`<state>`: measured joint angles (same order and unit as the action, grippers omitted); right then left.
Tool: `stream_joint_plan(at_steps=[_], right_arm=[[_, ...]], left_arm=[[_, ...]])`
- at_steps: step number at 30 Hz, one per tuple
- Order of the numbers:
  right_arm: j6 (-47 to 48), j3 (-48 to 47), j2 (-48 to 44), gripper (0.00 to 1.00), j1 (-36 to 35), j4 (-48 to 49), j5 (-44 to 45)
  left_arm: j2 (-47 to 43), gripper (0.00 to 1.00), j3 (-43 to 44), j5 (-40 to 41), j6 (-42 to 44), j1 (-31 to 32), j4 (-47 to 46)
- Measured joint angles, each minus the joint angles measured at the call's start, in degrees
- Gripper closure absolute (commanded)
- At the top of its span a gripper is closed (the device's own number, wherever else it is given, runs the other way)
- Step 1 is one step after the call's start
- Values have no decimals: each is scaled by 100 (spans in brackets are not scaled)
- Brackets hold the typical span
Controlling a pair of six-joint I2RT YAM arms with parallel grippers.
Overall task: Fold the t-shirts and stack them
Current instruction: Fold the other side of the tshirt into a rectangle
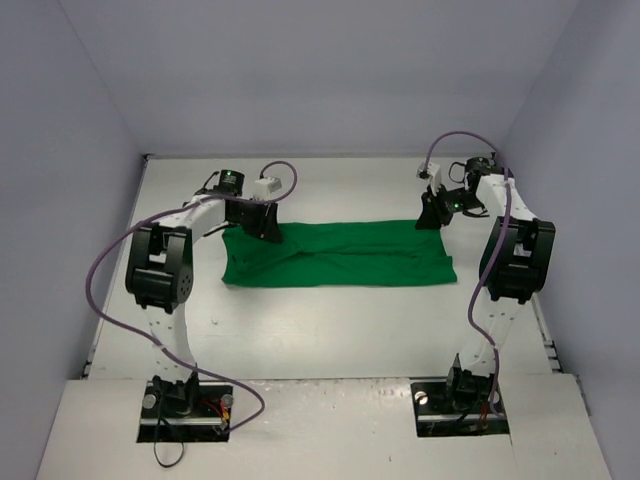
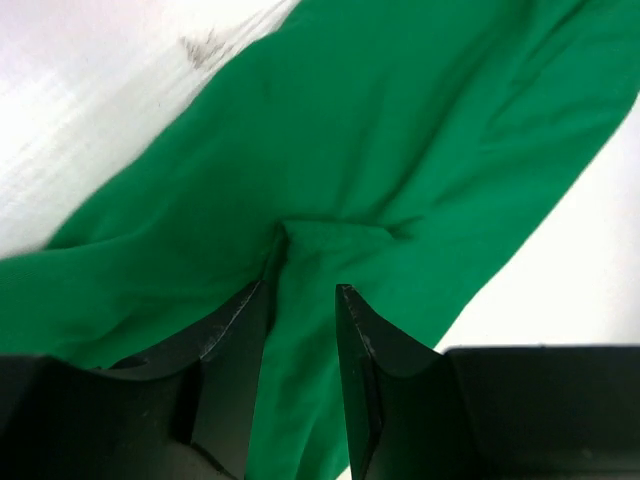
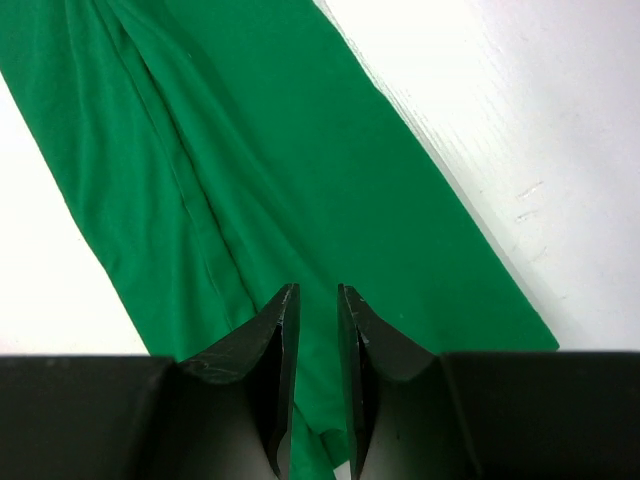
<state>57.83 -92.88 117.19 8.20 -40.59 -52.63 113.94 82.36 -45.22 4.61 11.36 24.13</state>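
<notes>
Checking claws on t-shirt [image 1: 340, 255]

Top: long strip lying mid table [image 1: 330, 330]; left claw [image 1: 268, 232] at its far-left corner, right claw [image 1: 432, 215] at far-right.
Left wrist: fingers [image 2: 240, 320] straddle a cloth ridge, grip unclear.
Right wrist: fingers nearly together over cloth, grip unclear.

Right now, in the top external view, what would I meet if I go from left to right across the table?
Black elbow housing of the left arm → left gripper → plain bright-green fabric t-shirt, lying flat → right gripper → black elbow housing of the right arm. Each gripper sits over one end of the t-shirt.
</notes>
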Motion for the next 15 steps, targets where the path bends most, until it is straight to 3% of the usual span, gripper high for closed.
stream_joint_plan(at_steps=[7,11,15], right_arm=[[-85,4,-2,80,69,2,4],[-87,4,-2,81,85,2,2],[-88,7,-2,81,86,1,6]], left_arm=[[550,69,169,-165,-693,2,33],[542,82,263,-265,-754,35,31],[458,88,241,-319,-654,124,42]])
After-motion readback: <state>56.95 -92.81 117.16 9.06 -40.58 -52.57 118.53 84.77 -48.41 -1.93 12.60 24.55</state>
